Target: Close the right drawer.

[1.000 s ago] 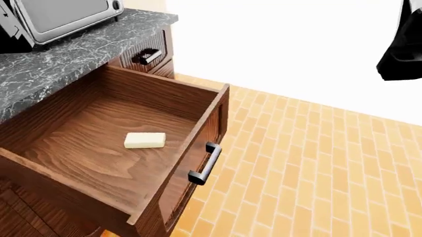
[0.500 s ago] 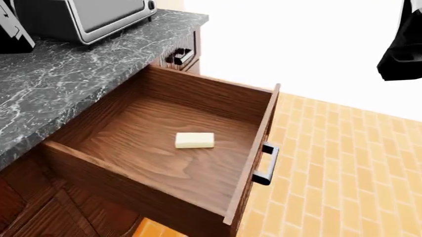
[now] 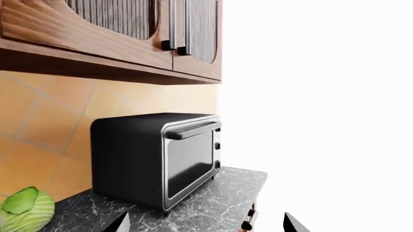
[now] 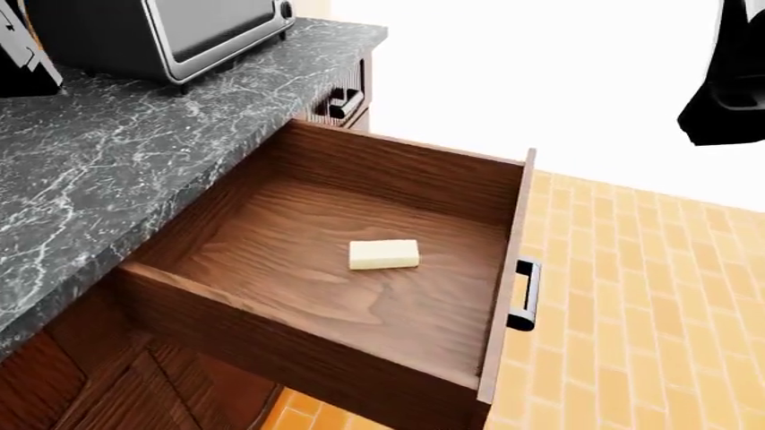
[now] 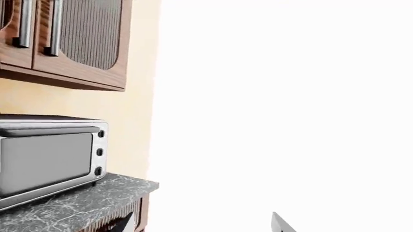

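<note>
The right drawer [image 4: 278,219] stands pulled far out from under the grey marble counter [image 4: 107,161] in the head view. Its ribbed front panel carries a horizontal bar handle [image 4: 524,294]. A pale yellow block [image 4: 384,254] lies on the drawer floor. Neither gripper is near the drawer. The left gripper [image 3: 206,226] is open, only its two fingertips [image 3: 121,224] showing, held high over the counter and facing the toaster oven. The right gripper [image 5: 203,224] is also open, with its fingertips [image 5: 281,223] showing beyond the counter's end.
A black toaster oven [image 4: 179,31] sits on the counter at the back. A green cabbage [image 3: 26,210] lies beside it. Wall cabinets [image 3: 129,29] hang above. A shut neighbouring drawer front [image 4: 343,97] is at the counter's end. Orange brick floor [image 4: 633,296] lies to the right. Dark arm parts [image 4: 723,90] hang at upper right.
The head view has swung, so the drawer and counter now sit further right and more square-on. The drawer is as far out as before; the block has not moved inside it.
</note>
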Tool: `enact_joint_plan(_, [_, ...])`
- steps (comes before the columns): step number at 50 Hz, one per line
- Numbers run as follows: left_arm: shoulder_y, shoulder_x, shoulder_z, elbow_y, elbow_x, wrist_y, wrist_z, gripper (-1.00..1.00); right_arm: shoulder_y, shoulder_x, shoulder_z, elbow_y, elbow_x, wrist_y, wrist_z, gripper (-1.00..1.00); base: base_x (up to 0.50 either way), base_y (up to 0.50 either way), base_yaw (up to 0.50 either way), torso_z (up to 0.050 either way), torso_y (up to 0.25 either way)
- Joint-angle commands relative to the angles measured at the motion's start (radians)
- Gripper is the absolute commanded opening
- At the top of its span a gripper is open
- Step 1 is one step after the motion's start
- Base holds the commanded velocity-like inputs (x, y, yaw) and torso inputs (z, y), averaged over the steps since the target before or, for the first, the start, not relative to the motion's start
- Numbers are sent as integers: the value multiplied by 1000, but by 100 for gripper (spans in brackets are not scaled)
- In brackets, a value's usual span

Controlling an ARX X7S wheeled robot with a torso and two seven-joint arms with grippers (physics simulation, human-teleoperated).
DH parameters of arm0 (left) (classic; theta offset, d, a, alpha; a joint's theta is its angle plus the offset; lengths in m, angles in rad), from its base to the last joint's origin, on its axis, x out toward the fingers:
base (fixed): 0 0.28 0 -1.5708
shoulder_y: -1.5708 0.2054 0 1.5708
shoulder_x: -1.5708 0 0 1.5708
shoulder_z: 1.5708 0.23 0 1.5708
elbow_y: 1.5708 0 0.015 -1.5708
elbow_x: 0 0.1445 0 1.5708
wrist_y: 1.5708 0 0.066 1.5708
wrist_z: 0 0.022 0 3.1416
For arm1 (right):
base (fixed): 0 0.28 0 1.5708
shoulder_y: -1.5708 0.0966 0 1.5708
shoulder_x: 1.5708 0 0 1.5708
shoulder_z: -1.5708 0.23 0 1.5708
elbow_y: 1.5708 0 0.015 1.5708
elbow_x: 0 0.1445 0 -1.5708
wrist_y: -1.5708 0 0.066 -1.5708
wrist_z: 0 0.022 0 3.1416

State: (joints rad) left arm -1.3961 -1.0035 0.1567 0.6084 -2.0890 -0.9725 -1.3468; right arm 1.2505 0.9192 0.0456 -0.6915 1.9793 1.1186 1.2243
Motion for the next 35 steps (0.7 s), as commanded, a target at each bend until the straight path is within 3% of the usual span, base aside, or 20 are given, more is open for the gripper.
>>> enact_joint_plan(1, [3,1,4,7,1,8,4,100,-10,6,3,0,9,-14,-2,100,0,0,-500,0,0])
enact_joint_plan(35, [-7,-14,14,4,-2,25,9,100,-10,26,-9,2,4,-24,-9,100,0,0,-500,0,0])
